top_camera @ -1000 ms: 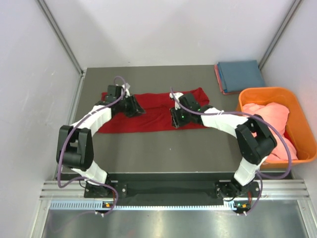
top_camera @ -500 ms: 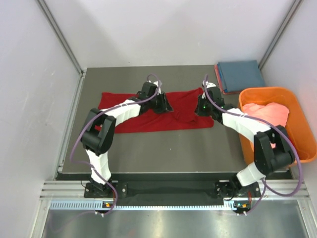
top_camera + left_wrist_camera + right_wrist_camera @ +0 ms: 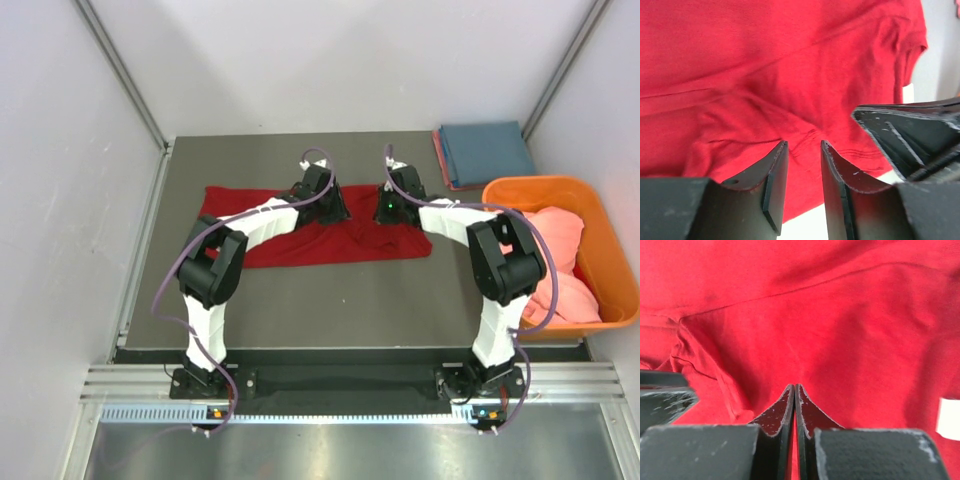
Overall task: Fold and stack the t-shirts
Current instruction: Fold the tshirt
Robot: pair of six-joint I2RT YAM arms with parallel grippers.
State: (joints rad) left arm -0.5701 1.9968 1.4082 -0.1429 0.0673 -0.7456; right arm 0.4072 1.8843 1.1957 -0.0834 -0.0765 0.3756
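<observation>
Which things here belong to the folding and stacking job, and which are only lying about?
For the job:
red t-shirt, spread out
blue t-shirt, folded at the far right
salmon-pink shirts, heaped in the orange tub

Only lying about:
the orange tub itself
grey table

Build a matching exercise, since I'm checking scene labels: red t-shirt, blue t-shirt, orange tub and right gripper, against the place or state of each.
1 red t-shirt
2 blue t-shirt
3 orange tub
4 right gripper

A folded, far right corner
B right edge, holds salmon-pink cloth
C shut
D spread out in the middle

Pairs: 1-D, 2-A, 3-B, 4-C
</observation>
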